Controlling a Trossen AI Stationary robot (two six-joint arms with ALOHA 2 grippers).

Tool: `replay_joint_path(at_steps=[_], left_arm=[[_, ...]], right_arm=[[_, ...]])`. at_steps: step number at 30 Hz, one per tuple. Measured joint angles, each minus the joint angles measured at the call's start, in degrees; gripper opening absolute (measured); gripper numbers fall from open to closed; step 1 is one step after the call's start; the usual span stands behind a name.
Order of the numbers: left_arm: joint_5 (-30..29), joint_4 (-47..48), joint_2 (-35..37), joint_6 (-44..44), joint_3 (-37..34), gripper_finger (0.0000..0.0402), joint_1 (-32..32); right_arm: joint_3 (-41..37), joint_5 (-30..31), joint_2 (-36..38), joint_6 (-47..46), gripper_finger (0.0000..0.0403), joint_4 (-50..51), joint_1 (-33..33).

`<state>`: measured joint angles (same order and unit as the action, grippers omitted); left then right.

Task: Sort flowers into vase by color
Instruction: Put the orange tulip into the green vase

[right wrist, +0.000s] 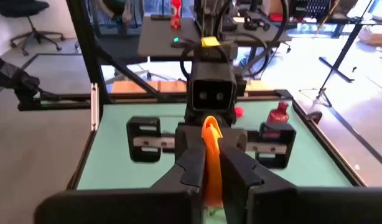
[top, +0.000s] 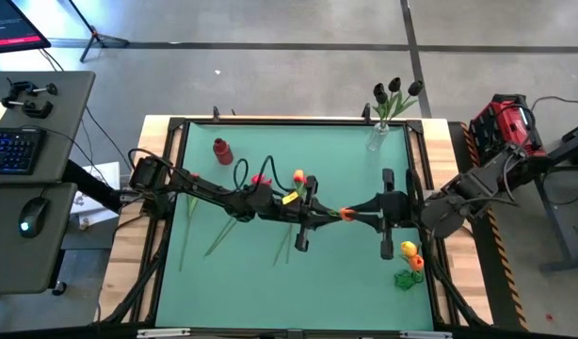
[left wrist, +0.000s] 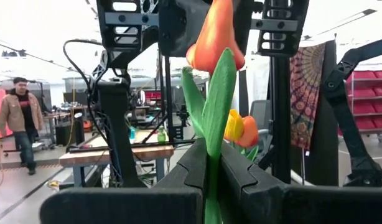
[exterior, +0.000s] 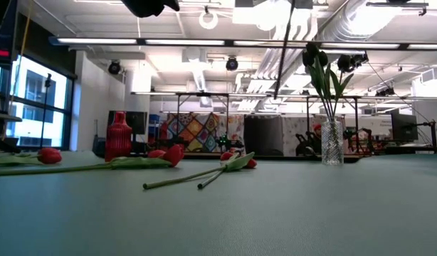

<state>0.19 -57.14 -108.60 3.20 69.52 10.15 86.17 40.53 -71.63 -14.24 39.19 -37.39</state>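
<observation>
An orange tulip hangs above the middle of the green table between my two grippers. My left gripper reaches in from the table's left and is shut on its green stem. My right gripper reaches in from the right and is shut on its orange head. Red tulips lie flat on the table at the left. A clear glass vase with dark tulips stands at the far right. A red vase stands at the far left. My left gripper pinches the tulip's green stem and leaf between its two fingers, a little below the head. The fingers come from the table's left, about level. The tulip is lifted clear of the table. My right gripper pinches the tulip's orange head between its two fingers. The fingers come from the table's right, slanting slightly down, facing the left gripper. The head sits clear of the table.
Orange and yellow flowers stand near the table's right edge, just beside the right arm. Loose stems lie under the left arm. A black frame rims the table. A person walks in the room beyond it.
</observation>
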Motion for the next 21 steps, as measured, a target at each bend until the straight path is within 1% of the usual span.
replay_joint_path(at_steps=[5, 7, 13, 17, 19, 21], left_arm=[[0.29, 0.19, 0.00, -0.12, 0.00, 0.0005, 0.19], [0.52, 0.26, 0.00, -0.07, 0.00, 0.0005, 0.22], [0.59, 0.24, 0.00, -0.11, 0.00, 0.0005, 0.20], [0.63, -1.81, -0.03, -0.66, 0.00, 0.0005, 0.43], [0.66, -4.33, -0.04, -1.32, 0.00, 0.0005, 0.60], [0.66, -6.29, -0.04, -1.64, 0.00, 0.0005, 0.66]], right_arm=[[-0.02, 0.09, -0.02, 3.66, 0.0051, -4.22, 0.02], [-0.02, 1.63, 0.06, 4.17, 0.0067, -5.31, -0.33], [-0.02, 6.28, 1.83, 4.70, 0.0138, -5.68, -3.52], [-0.03, 9.76, 2.42, 1.24, 0.0181, -3.52, -6.33], [-0.80, 11.65, 2.05, -1.52, 0.0190, -2.38, -7.26], [-2.67, 12.29, 1.84, -3.45, 0.0193, -2.22, -7.54]])
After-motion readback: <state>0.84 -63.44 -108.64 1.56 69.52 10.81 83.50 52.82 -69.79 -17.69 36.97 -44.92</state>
